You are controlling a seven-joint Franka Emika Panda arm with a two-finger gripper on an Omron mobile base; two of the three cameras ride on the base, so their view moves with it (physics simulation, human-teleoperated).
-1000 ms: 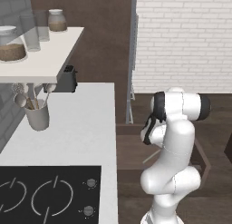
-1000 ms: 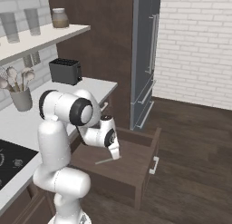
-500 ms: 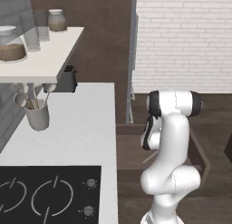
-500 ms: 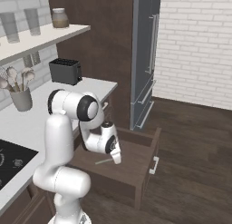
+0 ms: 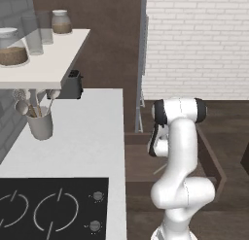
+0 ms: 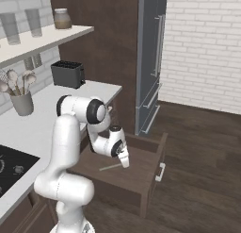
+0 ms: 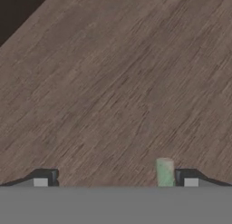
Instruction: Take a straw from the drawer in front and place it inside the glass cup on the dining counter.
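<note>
The drawer (image 6: 151,172) stands pulled open below the worktop, a shallow dark brown box. On its wooden floor lies the straw (image 6: 112,167), thin and pale, also seen as a pale line (image 5: 159,170) beside the arm. My gripper (image 6: 124,161) hangs low inside the drawer, just right of the straw's end, pointing down. In the hand view the gripper (image 7: 115,178) is open, and a pale greenish end of the straw (image 7: 164,172) lies close beside the right fingertip (image 7: 186,177). Nothing is held. The glass cup and the dining counter are out of view.
A white worktop (image 5: 82,137) with a black hob (image 5: 44,210) lies to the left. On it stand a white crock of spoons (image 5: 40,121) and a dark toaster (image 6: 68,73). Above is a shelf with jars (image 5: 61,21). A tall fridge (image 6: 153,53) rises behind the drawer.
The arm has leaned forward and the hand has sunk a little deeper into the drawer, closer to the straw. The jaws have stayed wide apart.
</note>
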